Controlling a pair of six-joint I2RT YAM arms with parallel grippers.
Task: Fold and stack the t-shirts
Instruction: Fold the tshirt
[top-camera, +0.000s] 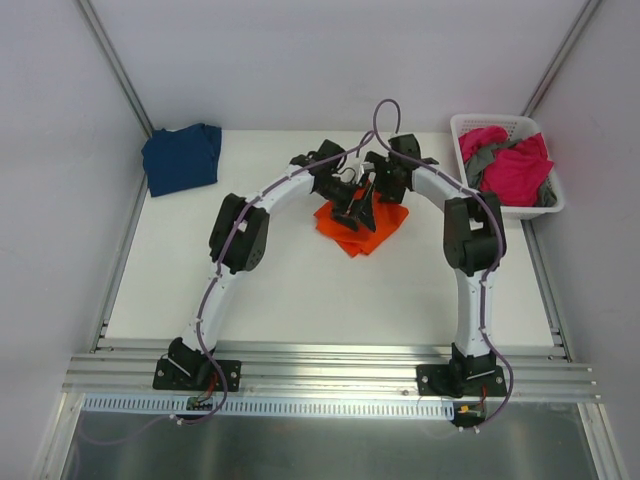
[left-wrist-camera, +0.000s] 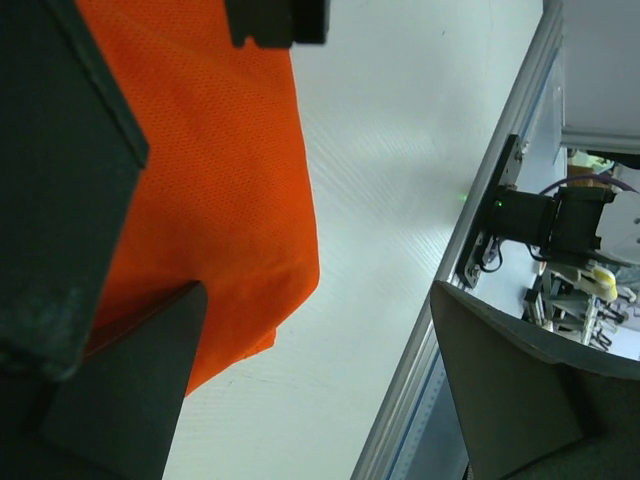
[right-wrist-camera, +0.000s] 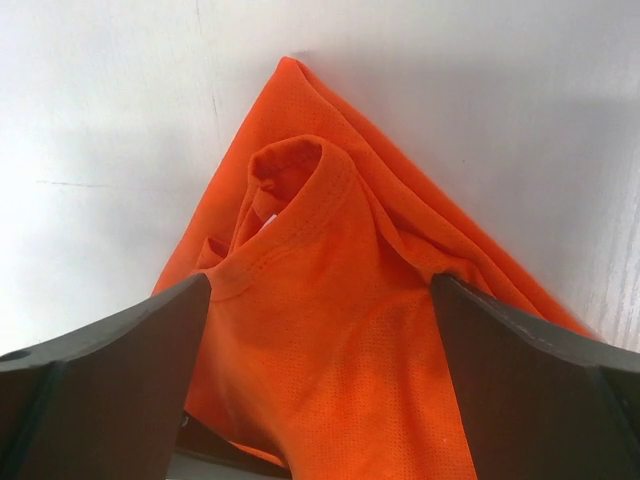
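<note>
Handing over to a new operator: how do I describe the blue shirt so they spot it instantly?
Start at the white table and go to its far left corner. The navy blue t-shirt lies there alone, roughly folded. It is the only blue one: the orange t-shirt sits mid-table, pink and grey ones in the basket.

I see a white surface (top-camera: 300, 290). Lying directly on it: an orange t-shirt (top-camera: 352, 240), gathered into a compact diamond, at centre toward the far edge; a navy t-shirt (top-camera: 182, 157), folded, at the far left corner; a white slotted basket (top-camera: 468, 128) at the far right corner.
</note>
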